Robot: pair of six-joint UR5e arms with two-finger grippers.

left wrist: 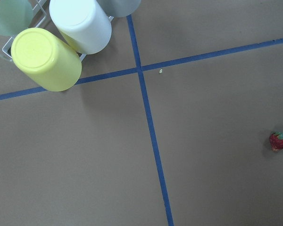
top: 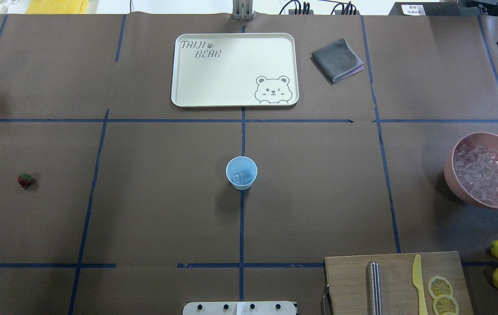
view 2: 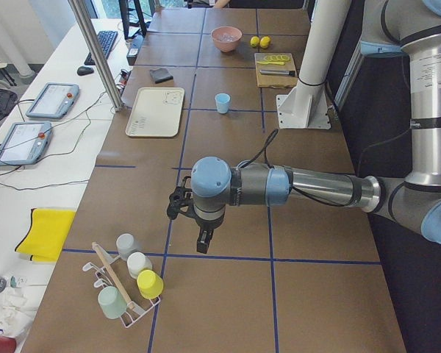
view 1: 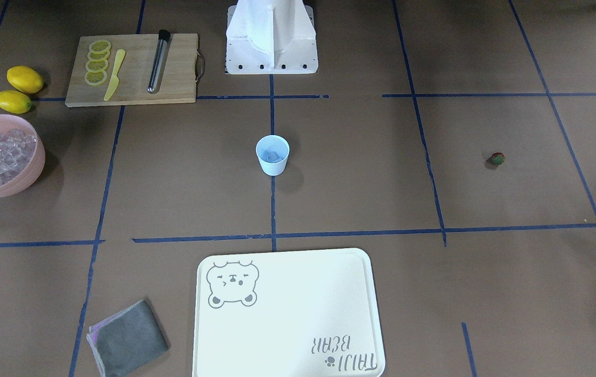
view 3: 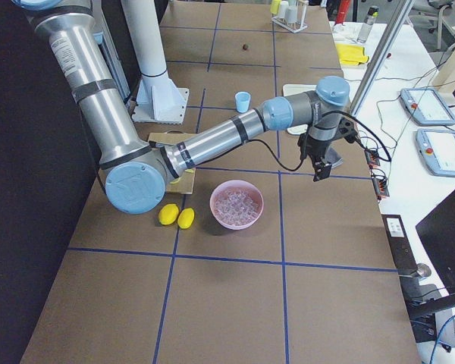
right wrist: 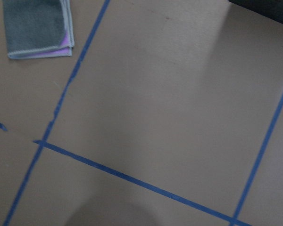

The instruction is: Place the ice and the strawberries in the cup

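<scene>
While strawberry (left wrist: 278, 141) lies apart from left gripper (view 2: 203, 241), that gripper is empty, likewise right gripper (view 3: 318, 172)

Soft, even light falls from above onto my counter (view 1: 172, 199), so the shadows are faint: the cup (view 1: 272, 155) casts only a blurred grey patch beside its base. The pale tray (view 1: 287, 314) glares nearly white. My left wrist view is crisp and bright. My right wrist view is dim and soft, with murky shade along its bottom edge.
</scene>
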